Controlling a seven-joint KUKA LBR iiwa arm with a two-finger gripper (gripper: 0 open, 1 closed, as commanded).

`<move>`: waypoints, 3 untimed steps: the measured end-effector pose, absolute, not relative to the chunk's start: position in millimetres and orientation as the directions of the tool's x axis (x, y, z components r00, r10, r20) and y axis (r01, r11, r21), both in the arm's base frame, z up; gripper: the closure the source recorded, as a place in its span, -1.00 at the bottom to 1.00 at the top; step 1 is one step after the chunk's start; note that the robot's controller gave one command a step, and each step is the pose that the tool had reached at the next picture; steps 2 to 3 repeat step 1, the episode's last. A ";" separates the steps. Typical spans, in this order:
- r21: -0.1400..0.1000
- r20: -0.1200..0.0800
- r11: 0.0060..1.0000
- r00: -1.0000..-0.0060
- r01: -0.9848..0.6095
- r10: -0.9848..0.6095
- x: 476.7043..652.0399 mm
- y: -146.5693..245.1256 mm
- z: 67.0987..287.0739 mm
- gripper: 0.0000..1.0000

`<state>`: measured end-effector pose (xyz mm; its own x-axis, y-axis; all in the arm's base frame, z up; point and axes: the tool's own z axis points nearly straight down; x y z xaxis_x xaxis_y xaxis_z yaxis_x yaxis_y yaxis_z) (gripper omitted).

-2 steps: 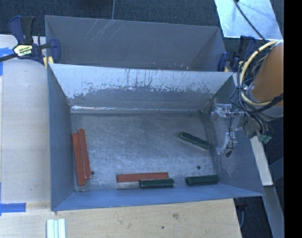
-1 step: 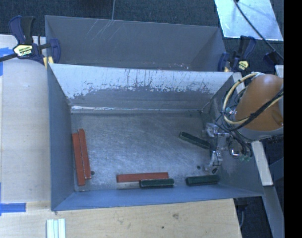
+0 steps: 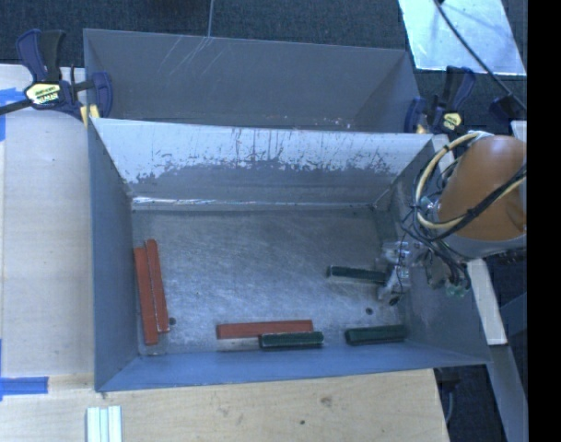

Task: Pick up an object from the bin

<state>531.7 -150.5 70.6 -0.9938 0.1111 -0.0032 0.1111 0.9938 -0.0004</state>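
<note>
Orange-covered wrist (image 3: 483, 191) is holding the gripper (image 3: 395, 279) at the right end of a dark green flat bar (image 3: 354, 273), seemingly to grasp it; open or closed, I cannot tell.

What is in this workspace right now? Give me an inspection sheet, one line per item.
Surface: grey bin floor, scuffed; back wall scratched.
Job's things: green bar by the gripper, lying flat at the right of the floor, its right end at the gripper; whether it is held cannot be told.
Clutter: two reddish-brown bars side by side along the left wall; along the front wall a left reddish-brown bar, a middle green bar and a right green bar.
Grippers: gripper low at the bin's right end.
Cables: yellow and black cables looped round the arm's orange cover.
Surroundings: dark floor behind the bin.
</note>
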 end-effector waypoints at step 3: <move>0.000 -0.014 0.995 -0.995 0.098 0.098 586.2 -107.5 230.1 1.00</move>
